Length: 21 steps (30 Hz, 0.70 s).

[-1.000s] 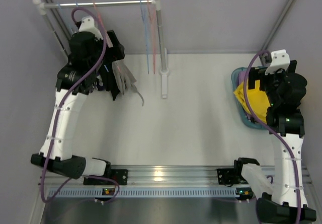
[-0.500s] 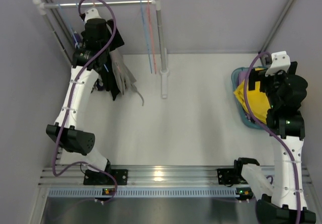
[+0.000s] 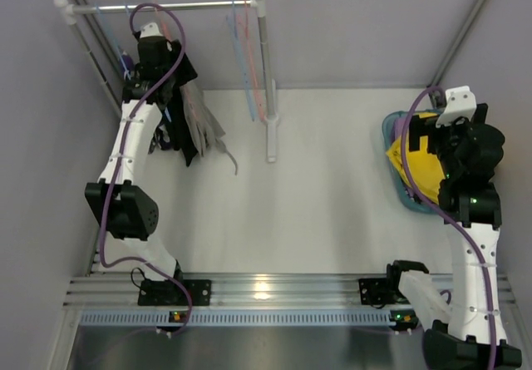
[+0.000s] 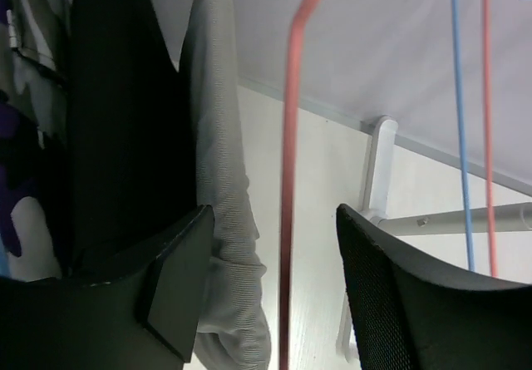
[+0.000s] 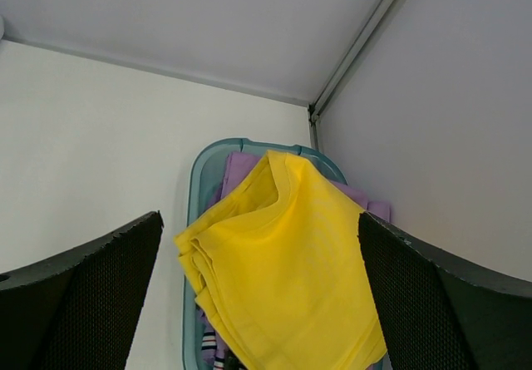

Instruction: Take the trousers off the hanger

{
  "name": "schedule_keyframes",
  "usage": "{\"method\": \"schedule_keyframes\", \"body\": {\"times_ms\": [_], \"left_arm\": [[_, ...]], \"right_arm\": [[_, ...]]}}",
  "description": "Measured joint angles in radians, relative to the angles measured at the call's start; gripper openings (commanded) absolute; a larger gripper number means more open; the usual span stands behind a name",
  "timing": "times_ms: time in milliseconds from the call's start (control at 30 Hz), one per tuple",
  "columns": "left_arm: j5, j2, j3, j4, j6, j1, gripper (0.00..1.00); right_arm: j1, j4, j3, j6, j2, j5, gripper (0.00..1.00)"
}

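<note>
Hanging at table's [image 3: 332, 179] far-left corner, grey trousers [image 4: 220, 137] sit just beside the spread left jaws; red hanger [image 4: 288, 137] is btwn them. Best: pinch cloth, not hanger, pull down slow. Right jaws spread, empty.

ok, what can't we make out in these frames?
- Top external: how the hanging trousers attach to their hangers, covered by the left arm.
- Left wrist: pink hanger hook, cut off by the top edge.
- Right wrist: basket contents beneath the yellow trousers; bottom edge crops the basket.
</note>
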<state>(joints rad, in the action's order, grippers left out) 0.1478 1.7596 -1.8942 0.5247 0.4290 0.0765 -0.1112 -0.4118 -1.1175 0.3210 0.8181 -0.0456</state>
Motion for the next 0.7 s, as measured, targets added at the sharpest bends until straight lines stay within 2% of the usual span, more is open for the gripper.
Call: {"method": "schedule_keyframes", "body": {"times_ms": [200,433,700], "left_arm": [[-0.048,0.005,-0.003,-0.072,-0.011,0.008,0.65],[-0.055,0.058,-0.013,-0.113,-0.012,0.008,0.60],[-0.060,0.101,-0.032,-0.113,0.011,0.008,0.38]], "right_arm": [[0.000,0.000,0.024,0.000,-0.005,0.000,0.99],[0.000,-0.001,0.024,0.000,-0.005,0.002,1.00],[0.000,-0.001,0.024,0.001,-0.005,0.003,1.00]]}}
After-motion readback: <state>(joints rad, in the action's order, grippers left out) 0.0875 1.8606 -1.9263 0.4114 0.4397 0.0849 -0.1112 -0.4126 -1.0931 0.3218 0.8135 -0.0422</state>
